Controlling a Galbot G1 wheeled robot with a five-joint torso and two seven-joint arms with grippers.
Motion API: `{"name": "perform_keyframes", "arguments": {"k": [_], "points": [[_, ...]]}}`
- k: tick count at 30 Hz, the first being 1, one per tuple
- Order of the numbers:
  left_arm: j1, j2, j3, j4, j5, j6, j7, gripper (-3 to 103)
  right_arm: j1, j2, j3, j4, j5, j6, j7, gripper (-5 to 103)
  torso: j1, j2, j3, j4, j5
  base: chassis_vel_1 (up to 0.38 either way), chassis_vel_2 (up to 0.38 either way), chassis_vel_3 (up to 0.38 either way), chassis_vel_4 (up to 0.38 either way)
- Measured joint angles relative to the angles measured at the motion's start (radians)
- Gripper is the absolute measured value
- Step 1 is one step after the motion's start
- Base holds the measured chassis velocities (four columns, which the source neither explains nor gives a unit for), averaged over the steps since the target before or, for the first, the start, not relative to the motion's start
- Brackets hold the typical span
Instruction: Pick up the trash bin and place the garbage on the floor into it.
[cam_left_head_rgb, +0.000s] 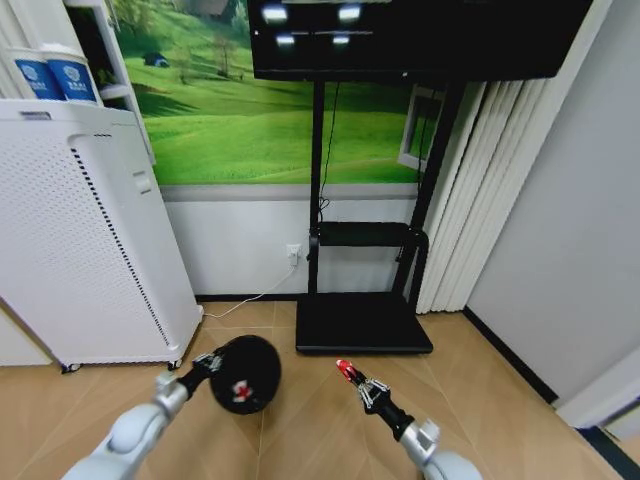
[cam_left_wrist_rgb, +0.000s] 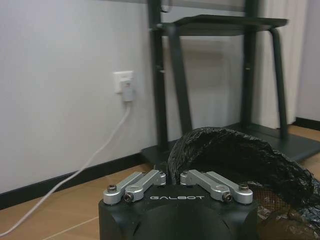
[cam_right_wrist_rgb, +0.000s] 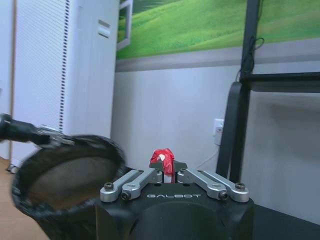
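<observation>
Left gripper (cam_left_head_rgb: 213, 362) pinches rim of the trash bin (cam_left_head_rgb: 245, 373), held off the floor; right gripper (cam_left_head_rgb: 345, 369) pinches a red wrapper (cam_right_wrist_rgb: 163, 157) beside it.

Wood-plank floor (cam_left_head_rgb: 330, 420): carries white perforated appliance (cam_left_head_rgb: 80, 240) on casters, black TV stand base (cam_left_head_rgb: 362, 322), white power cable (cam_left_head_rgb: 245, 300).

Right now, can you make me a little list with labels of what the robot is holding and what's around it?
left gripper: shut on the rim of the trash bin, held up off the floor
right gripper: fingers shut on a red-and-white wrapper, beside the bin
inside bin: one red-and-white piece
behind: black TV stand, white perforated appliance
</observation>
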Motion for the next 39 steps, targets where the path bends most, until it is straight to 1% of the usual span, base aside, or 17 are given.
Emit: {"name": "perform_keyframes", "arguments": {"k": [2,3,6,7,10,13,19,20,22,27,28,30,32,33,35,36,39], "points": [[-0.032,-0.008,0.067,0.006,0.001,-0.008,0.012,7,-0.045,0.008,-0.002,0.036,-0.018,0.019,-0.022,9,0.000,0.000,0.000,-0.0001,-0.0001,0.000,0.000,0.000,0.000],[-0.032,-0.008,0.067,0.006,0.001,-0.008,0.012,7,-0.045,0.008,-0.002,0.036,-0.018,0.019,-0.022,9,0.000,0.000,0.000,-0.0001,-0.0001,0.000,0.000,0.000,0.000],[-0.047,-0.023,0.117,0.011,0.005,-0.015,0.020,7,-0.072,0.021,-0.015,0.053,-0.050,0.033,-0.041,8,0.000,0.000,0.000,0.0000,-0.0003,0.000,0.000,0.000,0.000],[-0.053,-0.033,0.146,0.016,0.010,-0.024,0.034,7,-0.084,0.028,-0.030,0.053,-0.069,0.042,-0.055,7,0.000,0.000,0.000,0.0000,0.0000,0.000,0.000,0.000,0.000],[-0.055,-0.043,0.170,0.020,0.012,-0.034,0.048,7,-0.092,0.034,-0.040,0.043,-0.085,0.055,-0.068,7,0.000,0.000,0.000,0.0002,0.0001,0.000,0.000,0.000,0.000],[-0.063,-0.082,0.225,0.024,0.026,-0.050,0.080,7,-0.116,0.038,-0.057,0.024,-0.123,0.073,-0.087,7,0.000,0.000,0.000,0.0002,-0.0002,0.000,0.000,0.000,0.000],[-0.059,-0.099,0.244,0.000,0.052,-0.053,0.104,7,-0.121,0.042,-0.073,0.001,-0.149,0.076,-0.092,7,0.000,0.000,0.000,0.0001,0.0000,0.000,0.000,0.000,0.000],[-0.046,-0.110,0.235,-0.008,0.079,-0.053,0.116,7,-0.109,0.043,-0.085,-0.017,-0.155,0.076,-0.089,7,0.000,0.000,0.000,0.0001,-0.0001,0.000,0.000,0.000,0.000],[-0.035,-0.118,0.227,-0.014,0.096,-0.053,0.123,7,-0.098,0.045,-0.093,-0.029,-0.162,0.075,-0.083,7,0.000,0.000,0.000,0.0001,-0.0001,0.000,0.000,0.000,0.000],[-0.002,-0.131,0.218,-0.038,0.108,-0.053,0.131,7,-0.074,0.047,-0.119,-0.049,-0.167,0.065,-0.063,7,0.000,0.000,0.000,0.0003,-0.0002,0.000,0.000,0.000,0.000],[0.004,-0.132,0.216,-0.042,0.108,-0.053,0.132,7,-0.068,0.046,-0.125,-0.054,-0.170,0.063,-0.059,3,0.000,0.000,0.000,0.0003,-0.0001,0.000,0.000,0.000,0.000],[0.010,-0.134,0.211,-0.045,0.109,-0.053,0.135,7,-0.063,0.046,-0.128,-0.060,-0.173,0.064,-0.055,5,0.000,0.000,0.000,0.0003,-0.0001,0.000,0.000,0.000,0.000],[0.016,-0.135,0.201,-0.046,0.112,-0.056,0.139,7,-0.063,0.044,-0.131,-0.064,-0.176,0.064,-0.052,15,0.000,0.000,0.000,0.0003,-0.0001,0.000,0.000,0.000,0.000],[0.016,-0.135,0.201,-0.046,0.112,-0.056,0.139,7,-0.063,0.044,-0.131,-0.064,-0.176,0.064,-0.052,15,0.000,0.000,0.000,0.0003,-0.0001,0.000,0.000,0.000,0.000],[0.021,-0.135,0.194,-0.046,0.114,-0.057,0.146,7,-0.067,0.046,-0.129,-0.067,-0.177,0.065,-0.049,25,0.000,0.000,0.000,0.0003,-0.0002,0.000,0.000,0.000,0.000],[0.021,-0.135,0.194,-0.046,0.114,-0.057,0.146,7,-0.067,0.046,-0.129,-0.067,-0.177,0.065,-0.049,25,0.000,0.000,0.000,0.0003,-0.0002,0.000,0.000,0.000,0.000],[0.029,-0.141,0.180,-0.045,0.115,-0.057,0.147,7,-0.070,0.050,-0.126,-0.066,-0.179,0.065,-0.038,42,0.000,0.000,0.000,0.0001,-0.0002,0.000,0.000,0.000,0.000]]}}
